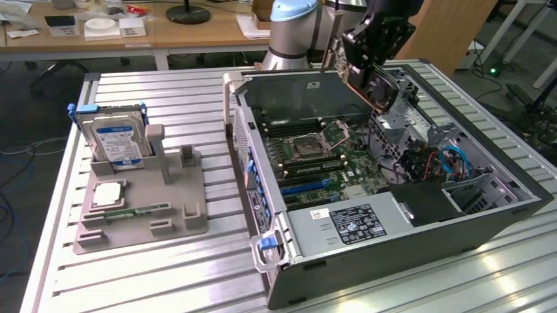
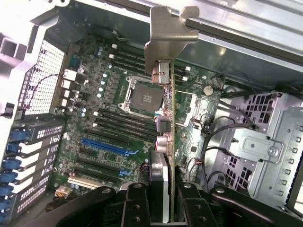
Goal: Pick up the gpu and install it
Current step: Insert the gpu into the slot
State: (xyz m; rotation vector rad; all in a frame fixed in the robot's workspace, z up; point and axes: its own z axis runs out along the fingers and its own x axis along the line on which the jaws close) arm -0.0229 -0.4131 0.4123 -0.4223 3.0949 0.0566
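- The gpu (image 1: 376, 81), a thin flat black expansion card with a silvery metal bracket, hangs upright over the far end of the open grey computer case (image 1: 487, 215).
- The black claw (image 2: 163, 202) is clamped on it, one finger on each flat face.
- From the wrist, the card runs edge-on above the green motherboard (image 2: 109, 94).
- Its lower edge looks clear of the board, though that's hard to judge.
- At the exterior view's left, a boxy silver hard drive (image 1: 117, 143) stands in a grey holder tray (image 1: 179, 225) on the ribbed metal worktop (image 1: 156, 280).
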